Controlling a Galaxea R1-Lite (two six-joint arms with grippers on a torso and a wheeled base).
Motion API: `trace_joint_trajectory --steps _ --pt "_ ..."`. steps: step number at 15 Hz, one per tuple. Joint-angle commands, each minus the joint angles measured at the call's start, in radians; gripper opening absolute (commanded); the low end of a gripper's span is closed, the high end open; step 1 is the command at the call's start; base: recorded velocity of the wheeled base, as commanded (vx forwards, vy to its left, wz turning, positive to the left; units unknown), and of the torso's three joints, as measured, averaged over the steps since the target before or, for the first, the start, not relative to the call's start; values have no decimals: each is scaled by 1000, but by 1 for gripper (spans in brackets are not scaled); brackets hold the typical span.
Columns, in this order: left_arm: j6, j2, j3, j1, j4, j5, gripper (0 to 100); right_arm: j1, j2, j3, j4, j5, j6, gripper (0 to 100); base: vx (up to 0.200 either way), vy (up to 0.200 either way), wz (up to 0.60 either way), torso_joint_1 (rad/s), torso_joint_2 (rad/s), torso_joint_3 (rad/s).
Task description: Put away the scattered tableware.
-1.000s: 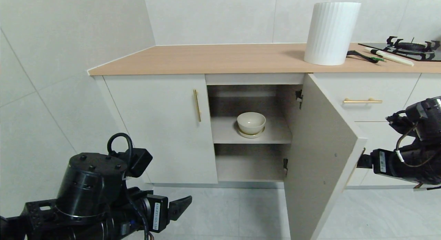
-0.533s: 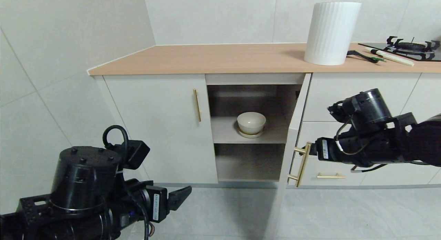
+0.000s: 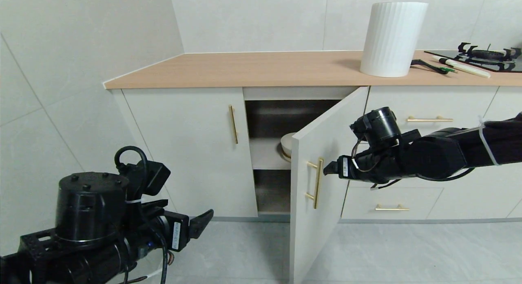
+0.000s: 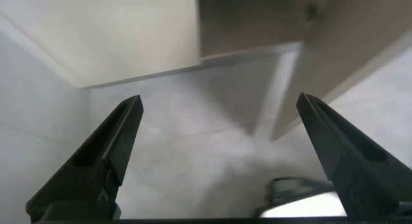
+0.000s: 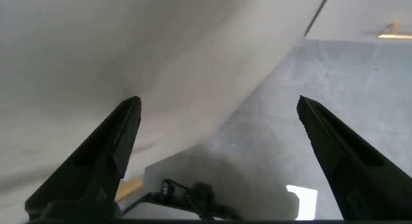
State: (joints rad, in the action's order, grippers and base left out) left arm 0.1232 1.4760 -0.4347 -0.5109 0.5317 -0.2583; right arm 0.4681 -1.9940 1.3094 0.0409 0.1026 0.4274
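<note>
The right pincer (image 3: 326, 169) — released — sat beside the upright brass handle (image 3: 317, 182) on the white cabinet door (image 3: 322, 125); left pincer (image 3: 204, 221) released, farther.

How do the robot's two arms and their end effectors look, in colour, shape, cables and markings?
The left arm and right arm are matte black, with cylindrical housings, thin black looping cables and small white labels near the wrists. The right arm carries a white tie. The left end effector and right end effector each have two black tapered fingers.
</note>
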Motion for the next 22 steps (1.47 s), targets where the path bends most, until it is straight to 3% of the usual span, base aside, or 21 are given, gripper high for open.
trace_joint_trajectory --steps 1,8,13,17,22 --pt "-4 -19 19 -20 2 -4 100 3 -43 21 -1 0 14 100 0 0 0 0 0 0" --pt "3 -37 16 -25 1 -4 100 4 -66 22 -29 2 36 100 0 0 0 0 0 0" --pt "4 -39 10 -25 1 -10 100 6 -94 24 -96 2 82 100 200 0 0 0 2 3" --pt "4 -51 -1 -18 1 -33 100 11 -115 25 -193 3 151 100 0 0 0 0 0 0" --pt "4 -77 -6 -15 1 -36 100 9 -207 62 -438 46 287 100 0 0 0 0 0 0"
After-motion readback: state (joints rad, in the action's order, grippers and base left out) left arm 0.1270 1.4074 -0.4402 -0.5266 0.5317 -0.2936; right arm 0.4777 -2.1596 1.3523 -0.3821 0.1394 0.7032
